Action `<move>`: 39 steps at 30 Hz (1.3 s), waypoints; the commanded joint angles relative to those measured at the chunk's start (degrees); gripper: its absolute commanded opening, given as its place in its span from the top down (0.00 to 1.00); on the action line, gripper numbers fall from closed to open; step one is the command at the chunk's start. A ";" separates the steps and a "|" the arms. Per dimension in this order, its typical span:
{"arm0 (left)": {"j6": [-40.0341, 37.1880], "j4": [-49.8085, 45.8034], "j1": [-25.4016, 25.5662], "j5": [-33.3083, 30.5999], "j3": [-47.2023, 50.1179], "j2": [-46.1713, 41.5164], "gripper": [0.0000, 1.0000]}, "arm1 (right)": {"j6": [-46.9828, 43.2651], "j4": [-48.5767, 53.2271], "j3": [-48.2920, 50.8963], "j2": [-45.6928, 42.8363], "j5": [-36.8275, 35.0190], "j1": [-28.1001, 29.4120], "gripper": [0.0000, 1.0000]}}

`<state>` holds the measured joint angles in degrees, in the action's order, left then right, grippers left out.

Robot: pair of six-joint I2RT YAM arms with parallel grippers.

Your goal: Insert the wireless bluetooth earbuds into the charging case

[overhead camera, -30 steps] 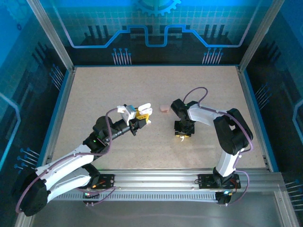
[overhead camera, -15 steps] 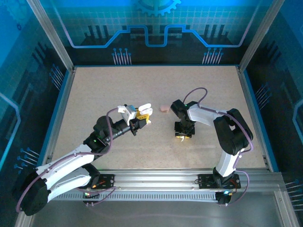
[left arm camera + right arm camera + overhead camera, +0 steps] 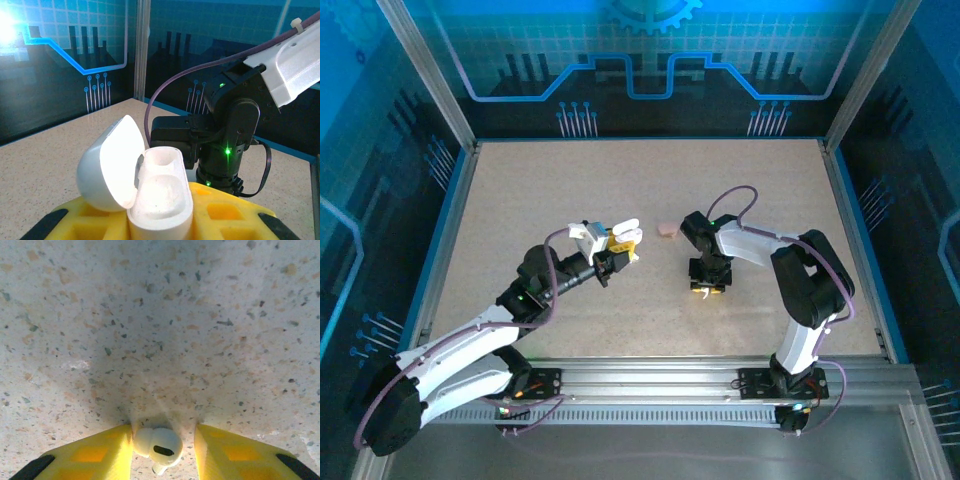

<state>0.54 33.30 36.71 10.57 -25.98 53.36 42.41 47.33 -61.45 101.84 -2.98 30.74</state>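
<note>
1. Top external: left arm (image 3: 470, 345) and right arm (image 3: 800, 290) both reach in over the speckled table (image 3: 750, 190). Their ends are near mid-table, apart from each other.
2. On the left arm, the left fingers (image 3: 622, 244) (yellow) are up off the table and clamped tight on a white case (image 3: 628, 229).
3. Left wrist: the case stands upright between the yellow pads (image 3: 227, 215), one pressed on each side. The lid (image 3: 107, 165) is swung open and leans to the picture's left. The moulded hollows in the body face up.
4. Same view, behind the case: the right arm, black w/ a green light lit. It has a white link at upper right and a purple cable (image 3: 170, 87) arcing over.
5. Top external: the right fingers (image 3: 705, 287) point straight down, tips at the table.
6. Right wrist: a white earbud (image 3: 156, 444) lies on the table between the yellow tips.
7. The right fingers are part-open and straddle the earbud. One pad touches its side or sits just beside it; can't tell which. The other pad has a slim strip of table showing before it. No squeeze on the earbud.
8. Earbud vs case: apart, w/ bare table between. The earbud is under the right arm's end and the case is up in the left arm's grip.
9. A small pink thing (image 3: 666, 229) sits on the table between the two arm ends, nearer the case. Too small to tell what it is.
</note>
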 commanded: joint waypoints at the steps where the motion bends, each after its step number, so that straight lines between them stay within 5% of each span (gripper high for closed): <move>1: 0.86 2.43 0.10 1.56 -1.54 0.18 0.74 | -0.18 -0.49 0.04 -1.41 -1.02 -0.04 0.63; 21: 1.14 2.65 0.12 1.65 -1.53 0.69 0.74 | -2.87 -2.86 1.07 -1.31 -1.28 -0.26 0.72; 29: 2.09 3.56 0.13 2.52 -2.03 2.24 0.73 | -7.69 -3.05 -0.03 -11.97 -4.45 -0.03 0.74; 39: 3.50 6.58 1.84 5.03 -5.21 8.15 0.73 | -19.50 -2.98 -12.68 -29.38 -11.79 5.34 0.73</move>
<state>3.07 36.12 37.58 13.45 -28.27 60.16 28.34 44.88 -70.08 75.92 -10.68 34.02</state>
